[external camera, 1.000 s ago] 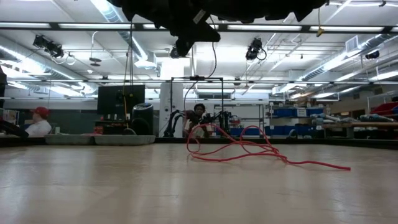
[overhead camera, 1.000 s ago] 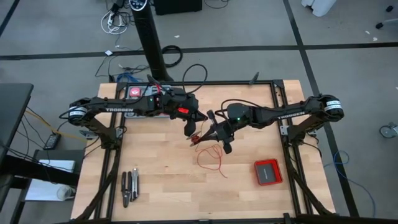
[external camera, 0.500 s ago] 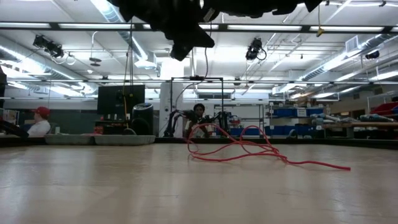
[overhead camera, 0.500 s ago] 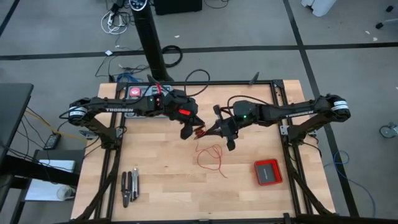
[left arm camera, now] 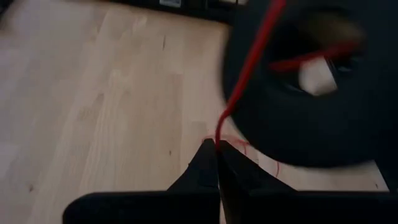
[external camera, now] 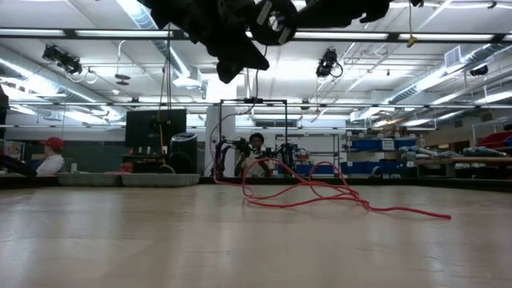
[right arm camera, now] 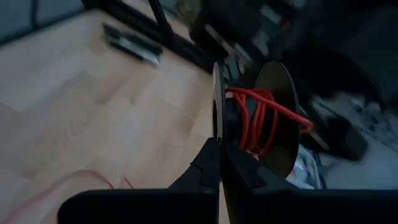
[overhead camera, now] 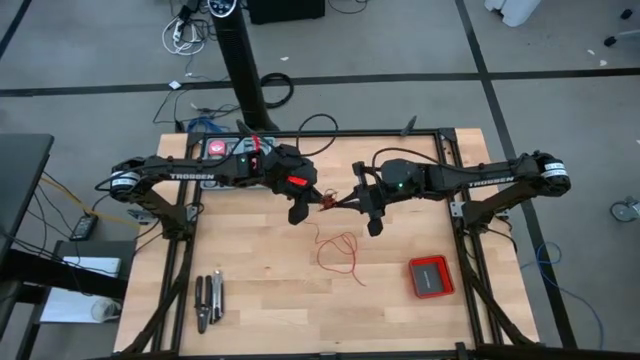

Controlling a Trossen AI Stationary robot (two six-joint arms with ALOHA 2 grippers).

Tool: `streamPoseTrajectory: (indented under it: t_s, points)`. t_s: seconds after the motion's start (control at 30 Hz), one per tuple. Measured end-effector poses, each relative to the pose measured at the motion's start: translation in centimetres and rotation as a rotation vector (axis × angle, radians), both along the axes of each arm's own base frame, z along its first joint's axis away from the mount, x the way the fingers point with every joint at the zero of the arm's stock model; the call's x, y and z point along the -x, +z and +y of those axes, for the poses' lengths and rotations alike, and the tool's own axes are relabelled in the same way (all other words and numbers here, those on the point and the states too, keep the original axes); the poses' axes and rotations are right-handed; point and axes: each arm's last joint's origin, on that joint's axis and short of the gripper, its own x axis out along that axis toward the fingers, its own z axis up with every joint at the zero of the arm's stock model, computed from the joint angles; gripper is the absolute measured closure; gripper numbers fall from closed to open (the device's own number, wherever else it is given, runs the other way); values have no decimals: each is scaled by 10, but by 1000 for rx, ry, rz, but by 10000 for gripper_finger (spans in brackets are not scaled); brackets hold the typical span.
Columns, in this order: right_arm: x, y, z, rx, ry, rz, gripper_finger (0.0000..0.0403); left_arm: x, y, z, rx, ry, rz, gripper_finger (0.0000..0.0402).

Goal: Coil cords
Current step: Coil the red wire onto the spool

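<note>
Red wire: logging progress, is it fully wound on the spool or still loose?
Partly wound. A few turns of the red wire wrap the spool at the right hand; loose loops still lie on the table.

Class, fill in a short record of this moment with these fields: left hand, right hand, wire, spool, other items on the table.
left hand: shut on the red wire, raised over mid-table
right hand: shut on the black spool, close beside the left hand
wire: a few turns on the spool; the rest in loose loops on the wooden table
spool: held off the table
other items: red box, pliers
</note>
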Motion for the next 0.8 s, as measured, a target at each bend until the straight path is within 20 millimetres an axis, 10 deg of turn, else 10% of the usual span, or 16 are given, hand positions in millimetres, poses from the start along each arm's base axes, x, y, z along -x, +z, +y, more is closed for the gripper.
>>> streamPoseTrajectory:
  t_s: [0.8]
  points:
    - [10, -27, 6, -192, 196, -494, 403, -8, 13, 2, -169, -41, -173, 402]
